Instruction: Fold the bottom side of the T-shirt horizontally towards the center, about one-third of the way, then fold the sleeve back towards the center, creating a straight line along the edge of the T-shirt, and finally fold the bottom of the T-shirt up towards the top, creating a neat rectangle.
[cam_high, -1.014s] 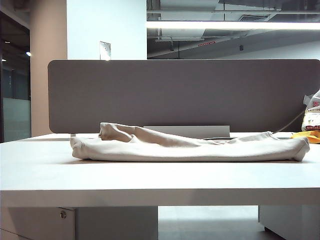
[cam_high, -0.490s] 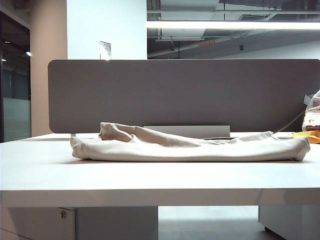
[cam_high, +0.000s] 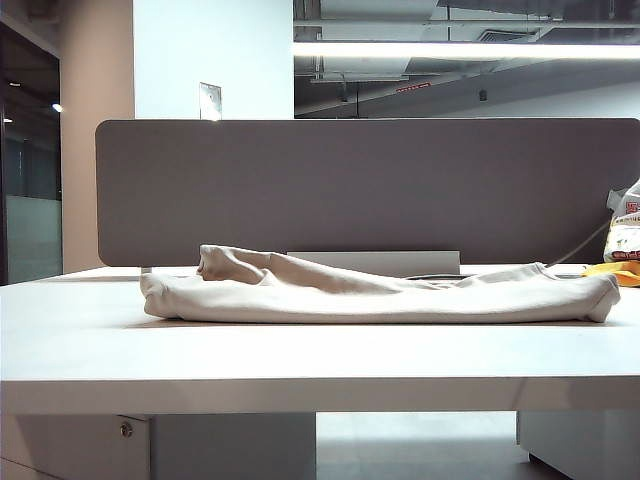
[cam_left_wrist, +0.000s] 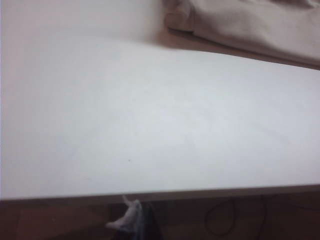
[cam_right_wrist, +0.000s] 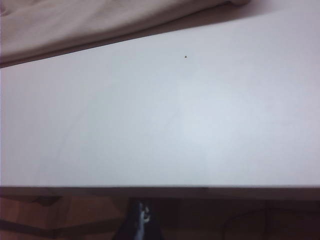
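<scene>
T-shirt (cam_high: 378, 293) lies bunched in a long low roll across the desk (cam_high: 300, 355) (nearly full width). Left gripper (cam_left_wrist: 134, 217) and right gripper (cam_right_wrist: 142, 220) both closed, empty, off the desk's near edge, well apart from shirt.

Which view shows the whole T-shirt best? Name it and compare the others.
The exterior view: the T-shirt lies across the desk as a long folded band, both ends visible. The left wrist view catches only one end; the right wrist view only a strip of its edge.
</scene>
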